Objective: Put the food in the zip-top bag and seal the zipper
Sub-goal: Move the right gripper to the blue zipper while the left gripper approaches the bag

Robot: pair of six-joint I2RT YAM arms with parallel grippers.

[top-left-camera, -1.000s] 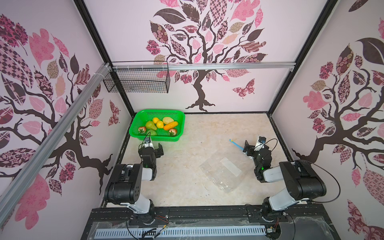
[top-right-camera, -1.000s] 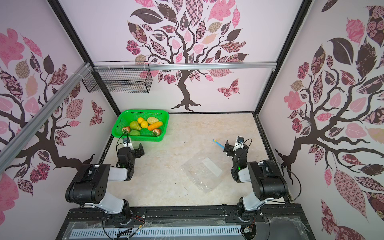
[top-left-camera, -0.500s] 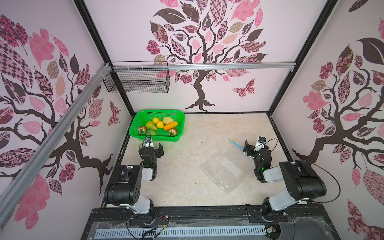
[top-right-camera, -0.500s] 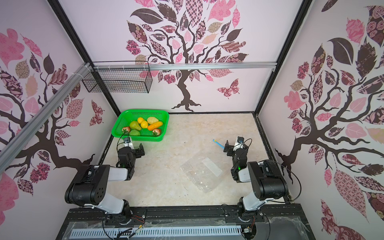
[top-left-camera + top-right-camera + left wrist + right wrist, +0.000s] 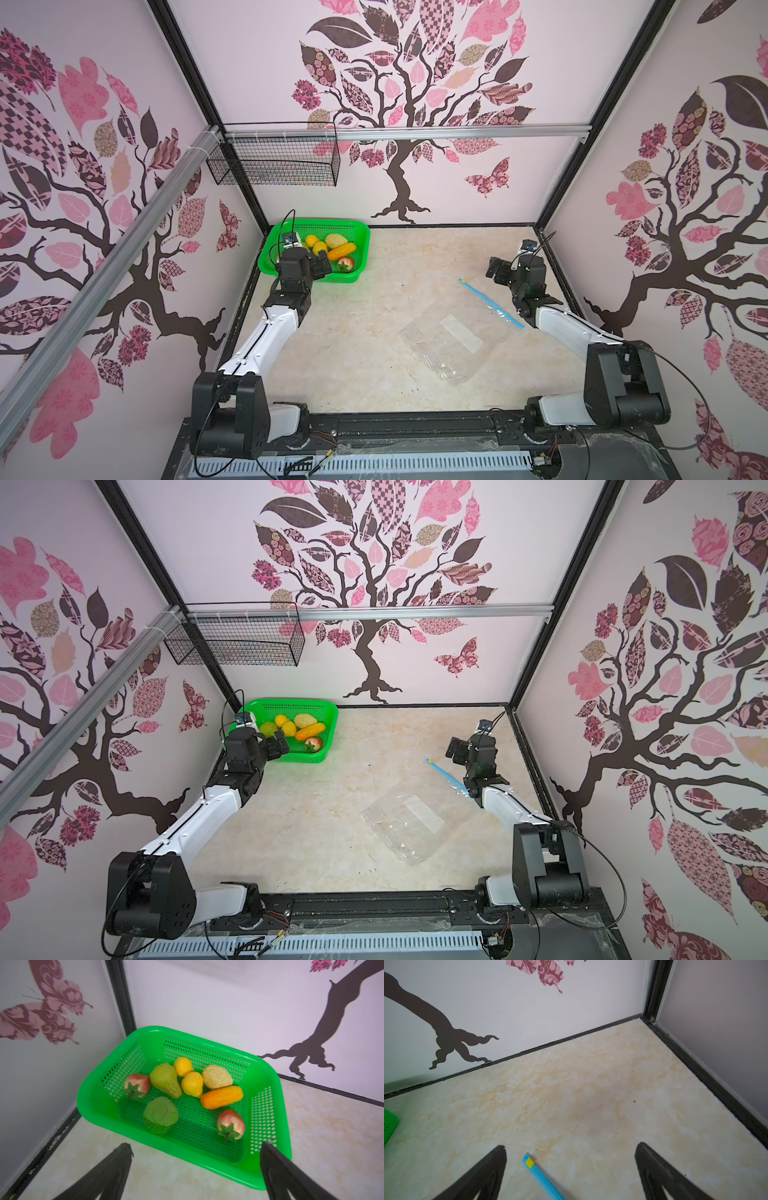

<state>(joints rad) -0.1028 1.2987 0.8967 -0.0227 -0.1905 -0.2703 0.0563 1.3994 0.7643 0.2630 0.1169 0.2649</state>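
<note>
The food lies in a green mesh basket (image 5: 89,1101) at the back left: two strawberries (image 5: 230,1125), a pear (image 5: 165,1079), two lemons (image 5: 192,1083), a carrot (image 5: 221,1097), a tan lumpy piece (image 5: 217,1077) and a green ball (image 5: 161,1114). My left gripper (image 5: 320,266) (image 5: 196,1145) hangs open over the basket's near rim, holding nothing. The zip-top bag (image 5: 449,345) (image 5: 407,829) lies flat and empty on the table, right of centre. Its blue zipper (image 5: 490,303) (image 5: 542,1178) faces the back right, with a yellow tab (image 5: 529,1162) at the far end. My right gripper (image 5: 496,270) (image 5: 571,1145) is open above that end.
A black wire basket (image 5: 274,162) hangs on the back wall above the green basket (image 5: 316,226). Walls close the table in at the left, back and right. Bare marble-patterned tabletop (image 5: 407,266) stretches between the green basket and the bag.
Both arms have unfolded and reached toward the back. The left gripper has come up to the green basket, the right one over the zipper's far end. Both stay open.
</note>
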